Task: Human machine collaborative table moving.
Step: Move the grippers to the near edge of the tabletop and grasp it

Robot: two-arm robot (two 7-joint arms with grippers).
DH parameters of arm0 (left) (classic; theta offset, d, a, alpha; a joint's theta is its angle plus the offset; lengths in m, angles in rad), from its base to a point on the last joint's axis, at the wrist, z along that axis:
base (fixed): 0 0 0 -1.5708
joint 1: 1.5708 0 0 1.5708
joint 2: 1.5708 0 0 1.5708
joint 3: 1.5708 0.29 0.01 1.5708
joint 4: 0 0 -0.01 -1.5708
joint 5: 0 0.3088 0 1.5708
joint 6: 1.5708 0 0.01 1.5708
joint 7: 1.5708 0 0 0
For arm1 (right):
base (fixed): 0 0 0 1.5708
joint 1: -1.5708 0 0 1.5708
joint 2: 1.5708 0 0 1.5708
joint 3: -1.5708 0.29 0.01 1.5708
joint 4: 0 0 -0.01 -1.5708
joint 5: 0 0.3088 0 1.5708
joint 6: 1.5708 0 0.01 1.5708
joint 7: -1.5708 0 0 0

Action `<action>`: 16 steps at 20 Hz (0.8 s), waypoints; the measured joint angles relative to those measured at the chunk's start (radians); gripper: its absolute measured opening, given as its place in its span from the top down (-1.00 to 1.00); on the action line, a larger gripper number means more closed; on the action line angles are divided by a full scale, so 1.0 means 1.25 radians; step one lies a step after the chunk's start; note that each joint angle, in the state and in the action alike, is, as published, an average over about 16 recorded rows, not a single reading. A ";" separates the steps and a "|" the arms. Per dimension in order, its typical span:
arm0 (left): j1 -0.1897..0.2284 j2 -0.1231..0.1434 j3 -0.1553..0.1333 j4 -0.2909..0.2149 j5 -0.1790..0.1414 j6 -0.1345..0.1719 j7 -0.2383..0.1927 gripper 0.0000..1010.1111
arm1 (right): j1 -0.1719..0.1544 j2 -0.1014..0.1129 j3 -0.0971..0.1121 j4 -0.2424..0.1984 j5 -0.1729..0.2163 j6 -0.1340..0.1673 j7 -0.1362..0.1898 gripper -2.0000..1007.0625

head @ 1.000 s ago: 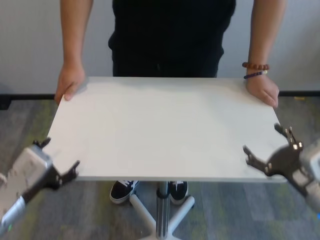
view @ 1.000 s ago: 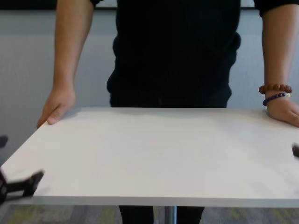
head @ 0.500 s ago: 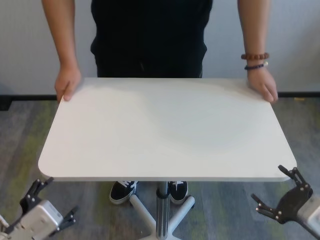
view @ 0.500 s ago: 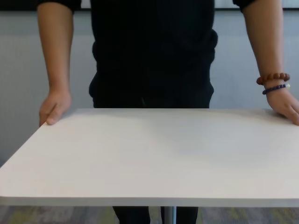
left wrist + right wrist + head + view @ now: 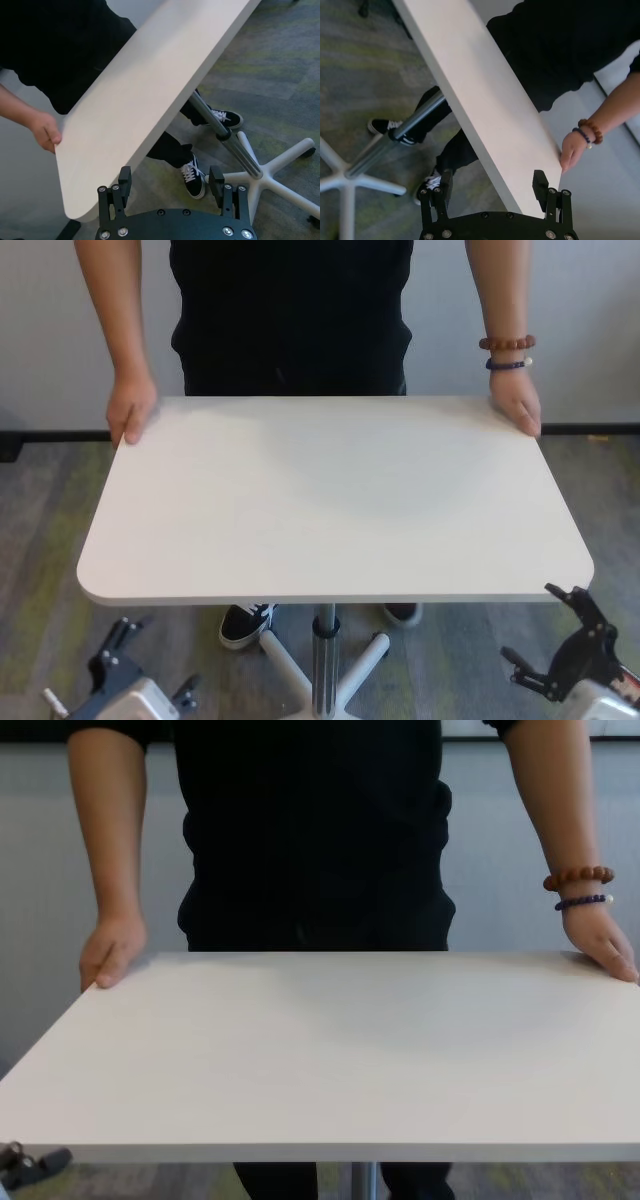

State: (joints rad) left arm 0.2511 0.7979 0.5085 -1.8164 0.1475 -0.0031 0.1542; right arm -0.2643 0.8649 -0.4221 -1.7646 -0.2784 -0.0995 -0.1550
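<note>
The white table (image 5: 330, 495) stands on its grey pole (image 5: 322, 650). The human (image 5: 290, 310) in black stands at the far side with a hand (image 5: 132, 405) on each far corner; the braceleted hand (image 5: 515, 400) is at the right. My left gripper (image 5: 150, 665) is open and empty, below and in front of the near left corner, clear of the tabletop. My right gripper (image 5: 545, 630) is open and empty below the near right corner. The left wrist view shows open fingers (image 5: 124, 182) short of the table's edge (image 5: 150, 95). The right wrist view shows the same (image 5: 492, 184).
The pole ends in a white star base (image 5: 300, 670) on grey-green carpet. The human's black shoes (image 5: 245, 620) stand under the table beside the base. A pale wall (image 5: 50, 330) runs behind the human.
Both grippers have come off the table's near corners and drawn back and down below its edge. The human has shifted a little to the left, hands still on the far corners.
</note>
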 joint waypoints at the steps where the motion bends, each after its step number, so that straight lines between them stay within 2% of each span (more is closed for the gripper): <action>1: -0.003 -0.008 0.008 0.005 0.017 0.000 0.006 -0.99 | 0.004 -0.004 -0.006 0.003 -0.026 0.008 -0.007 -0.99; 6: -0.018 -0.048 0.044 0.036 0.110 0.010 0.043 -0.99 | 0.029 -0.029 -0.038 0.021 -0.152 0.050 -0.042 -0.99; 9: -0.027 -0.068 0.061 0.056 0.173 0.023 0.074 -0.99 | 0.044 -0.048 -0.052 0.033 -0.211 0.071 -0.060 -0.99; 13: -0.033 -0.088 0.076 0.076 0.253 0.039 0.124 -0.99 | 0.057 -0.072 -0.061 0.047 -0.256 0.088 -0.073 -0.99; 16: -0.035 -0.097 0.081 0.084 0.306 0.049 0.161 -0.99 | 0.064 -0.087 -0.061 0.055 -0.266 0.093 -0.073 -0.99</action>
State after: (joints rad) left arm 0.2068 0.6761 0.6091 -1.7113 0.5306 0.0584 0.3554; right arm -0.1839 0.7560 -0.4982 -1.6960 -0.6106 0.0164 -0.2467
